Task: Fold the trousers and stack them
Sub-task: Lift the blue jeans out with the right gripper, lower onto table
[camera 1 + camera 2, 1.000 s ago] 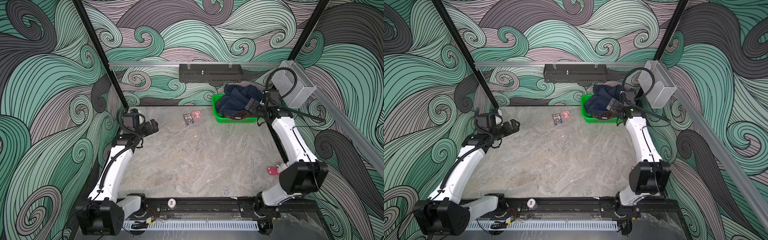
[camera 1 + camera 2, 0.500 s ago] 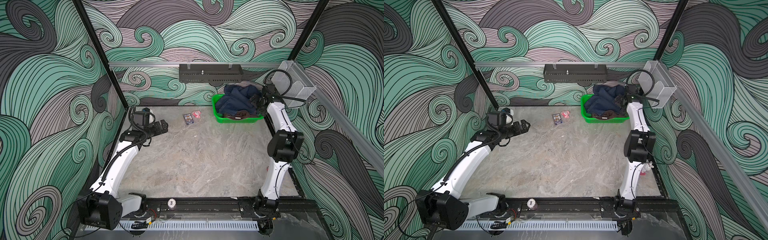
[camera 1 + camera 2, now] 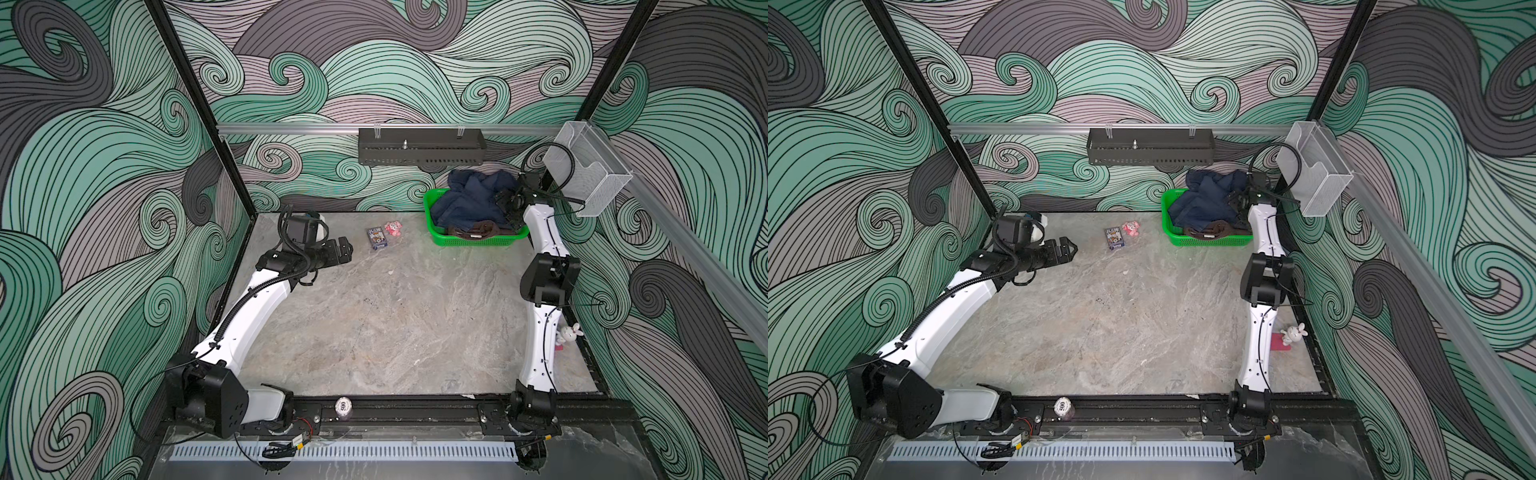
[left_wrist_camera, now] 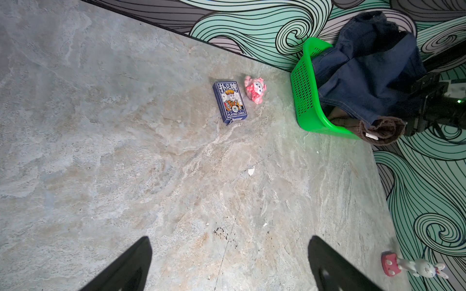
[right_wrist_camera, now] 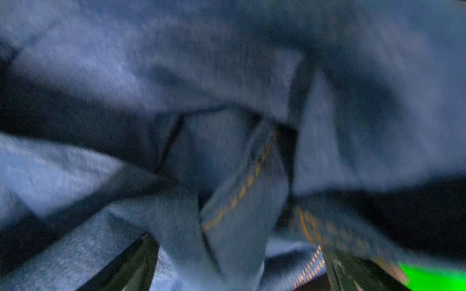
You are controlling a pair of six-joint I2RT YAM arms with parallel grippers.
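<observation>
The trousers (image 3: 469,199) are a crumpled dark navy denim heap piled in the green basket (image 3: 478,242) at the table's back right, seen in both top views (image 3: 1208,195). My right gripper (image 3: 509,204) is pushed into the heap from its right side. In the right wrist view its fingers (image 5: 131,262) stand wide apart with a fold of the trousers (image 5: 227,141) between them, open (image 5: 239,248). My left gripper (image 3: 345,249) hovers open over the table's back left, far from the basket (image 4: 305,95). Nothing lies between its fingertips (image 4: 141,254).
A playing-card box (image 3: 376,237) and a pink toy (image 3: 393,228) lie left of the basket. Brown cloth (image 3: 473,230) hangs over the basket's front rim. A rabbit figure (image 3: 569,332) stands at the right edge, a poker chip (image 3: 343,405) on the front rail. A clear box (image 3: 586,170) hangs above the right arm.
The right arm has straightened and pushed its gripper further back into the trousers in the basket. The left gripper has moved right, out over the table.
</observation>
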